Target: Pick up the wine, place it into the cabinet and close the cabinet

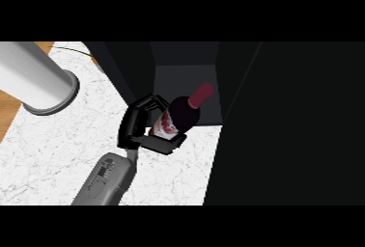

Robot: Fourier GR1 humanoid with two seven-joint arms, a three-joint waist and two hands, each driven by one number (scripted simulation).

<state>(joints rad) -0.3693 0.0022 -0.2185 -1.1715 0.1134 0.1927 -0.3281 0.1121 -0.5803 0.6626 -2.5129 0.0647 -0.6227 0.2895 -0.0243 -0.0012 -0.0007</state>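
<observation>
Lifted, not yet shelved or shut in.
The black left hand [133, 126], fingers curled round a dark red-capped wine bottle [182, 111], reaches the open dark cabinet [185, 77].

A big pale cylinder [35, 72] stood at the marble counter's [50, 159] far left corner, a grey collar round its foot. Brown wood [7, 113] showed just past the counter's left edge.

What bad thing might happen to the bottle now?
The wine bottle is tilted in the robot hand, its red top just at the cabinet opening. It might bump the dark cabinet wall beside it. It might also tip over inside instead of standing.
</observation>
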